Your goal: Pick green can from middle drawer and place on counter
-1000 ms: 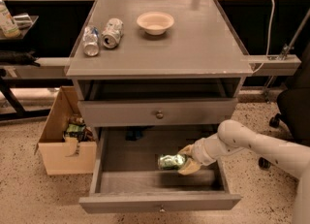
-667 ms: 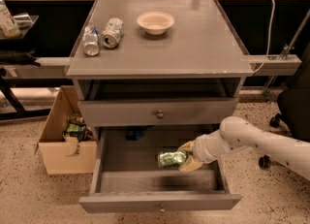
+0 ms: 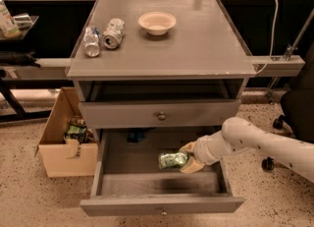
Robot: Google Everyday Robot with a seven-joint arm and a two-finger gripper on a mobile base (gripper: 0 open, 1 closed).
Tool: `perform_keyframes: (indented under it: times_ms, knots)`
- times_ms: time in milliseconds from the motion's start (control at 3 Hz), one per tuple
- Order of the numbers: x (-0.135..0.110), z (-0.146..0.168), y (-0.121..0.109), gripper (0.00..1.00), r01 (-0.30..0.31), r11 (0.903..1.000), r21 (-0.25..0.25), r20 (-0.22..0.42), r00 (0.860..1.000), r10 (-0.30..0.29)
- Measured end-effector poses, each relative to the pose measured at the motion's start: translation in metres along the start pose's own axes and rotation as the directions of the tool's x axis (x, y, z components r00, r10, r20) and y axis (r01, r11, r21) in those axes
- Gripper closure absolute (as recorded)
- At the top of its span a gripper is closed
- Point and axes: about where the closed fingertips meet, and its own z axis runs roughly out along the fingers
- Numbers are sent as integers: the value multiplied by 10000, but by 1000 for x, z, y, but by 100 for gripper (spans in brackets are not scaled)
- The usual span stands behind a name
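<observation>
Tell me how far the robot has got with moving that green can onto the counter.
Done: the middle drawer stands pulled open. In hand: the gripper is inside it, closed on one end of the green can. Left: lifting the can out and setting it on the counter, beside the two silver cans and bowl.

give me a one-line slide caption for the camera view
Robot's hand grips the green can inside the open middle drawer, below the counter holding two silver cans and a bowl.
</observation>
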Motion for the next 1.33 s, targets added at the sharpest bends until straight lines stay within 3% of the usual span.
perform_keyframes:
  times_ms: [333,667,1000,1333]
  knots:
    - [-31,-40,5,100,848,9944,628,297,9958,-868]
    - [-88,-119,17,100,2192,9572,1892,646,9699,-2349]
    - [-121,-165,26,100,2853,9221,2613,837,9450,-3161]
    - [-120,-166,27,100,2871,9207,2645,842,9441,-3186]
